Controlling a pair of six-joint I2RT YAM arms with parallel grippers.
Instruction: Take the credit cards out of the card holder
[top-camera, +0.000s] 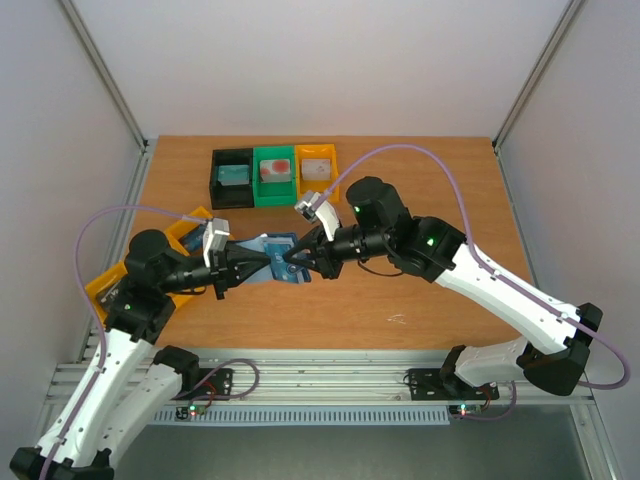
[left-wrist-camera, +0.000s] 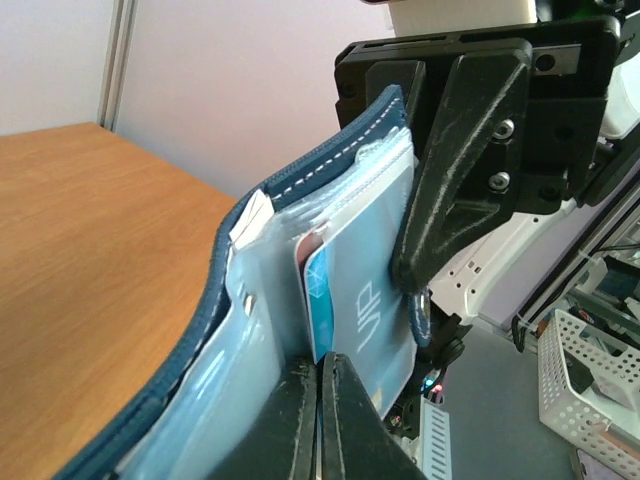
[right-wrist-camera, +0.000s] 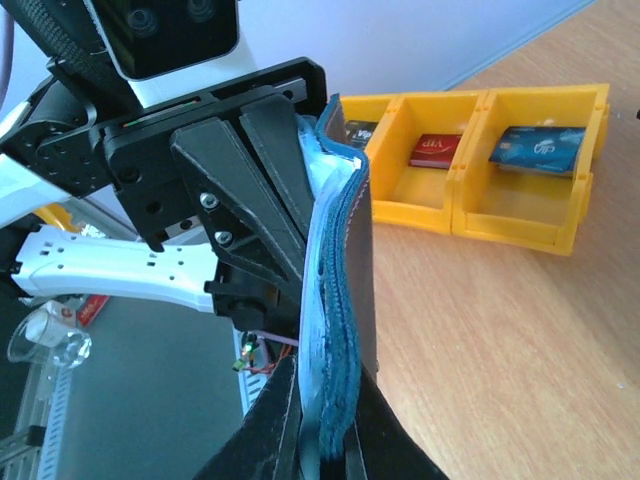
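Observation:
The slate-blue card holder (top-camera: 271, 245) is held up above the table between both grippers. In the left wrist view it stands open (left-wrist-camera: 235, 340), and its clear pockets show a pale blue VIP card (left-wrist-camera: 375, 290) and a red card (left-wrist-camera: 308, 245). My left gripper (left-wrist-camera: 322, 368) is shut on the bottom edge of a teal blue credit card (left-wrist-camera: 318, 300) that sticks out of a pocket. My right gripper (right-wrist-camera: 332, 440) is shut on the holder's stitched edge (right-wrist-camera: 340, 270). Its finger (left-wrist-camera: 450, 200) shows in the left wrist view. The left gripper's fingers (right-wrist-camera: 265, 200) show beside the holder in the right wrist view.
A black bin (top-camera: 231, 177), a green bin (top-camera: 274, 176) and a yellow bin (top-camera: 317, 172) stand at the back, each with a card. Yellow bins (top-camera: 190, 228) lie at the left. The right wrist view shows a red card (right-wrist-camera: 436, 150) and a blue card (right-wrist-camera: 543, 146) in them.

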